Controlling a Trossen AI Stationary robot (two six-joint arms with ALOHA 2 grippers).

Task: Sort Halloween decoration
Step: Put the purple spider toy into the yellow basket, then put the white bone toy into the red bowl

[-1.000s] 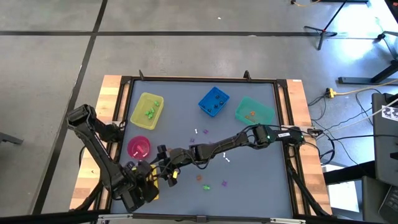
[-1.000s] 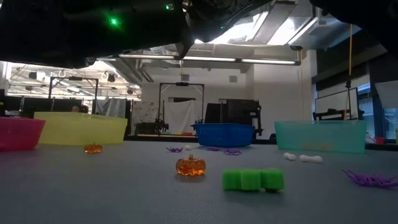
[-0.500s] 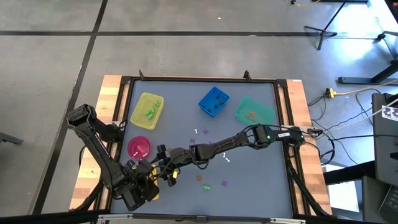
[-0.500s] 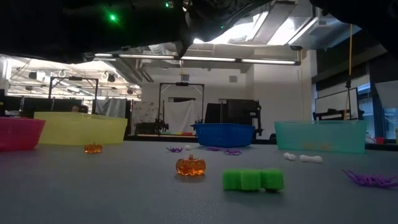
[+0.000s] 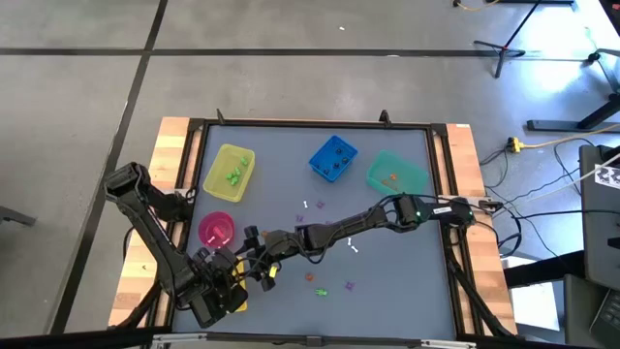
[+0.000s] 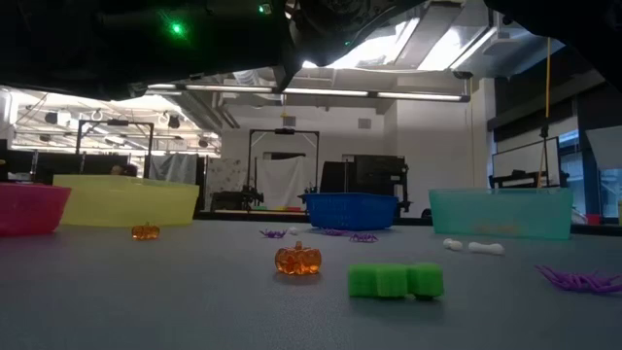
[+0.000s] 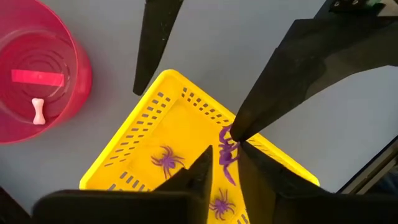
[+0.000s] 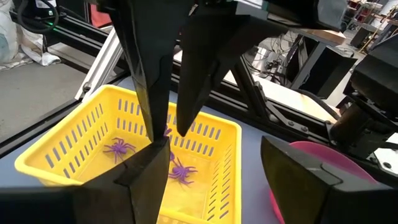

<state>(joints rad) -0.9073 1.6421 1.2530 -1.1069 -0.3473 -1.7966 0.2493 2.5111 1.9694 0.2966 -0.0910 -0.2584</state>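
Observation:
A yellow slotted basket (image 7: 143,155) stands at the table's near left and holds purple spiders (image 7: 166,160). My left gripper (image 7: 225,155) points down into it, its fingers closing in on one purple spider (image 7: 227,148). My right gripper (image 8: 214,146) reaches in level from the right and is partly open; one fingertip (image 7: 241,132) stands right at that spider. In the high view both grippers meet over the basket (image 5: 239,302). Loose trinkets lie on the mat: an orange pumpkin (image 6: 297,259), a green piece (image 6: 394,281), a purple spider (image 6: 573,280). My left gripper is closing its two fingertips on the purple spider (image 8: 166,132), coming from above and pointing steeply down. The spider hangs above the basket's floor, its legs trailing below the tips. My right gripper has one fingertip at the same spider; whether it touches it, I cannot tell.
A pink bowl (image 7: 37,68) with a white bone (image 7: 39,112) sits beside the basket. A yellow bin (image 5: 231,173), a blue bin (image 5: 332,158) and a teal bin (image 5: 395,173) stand along the far side. Small trinkets (image 5: 322,289) dot the middle of the mat.

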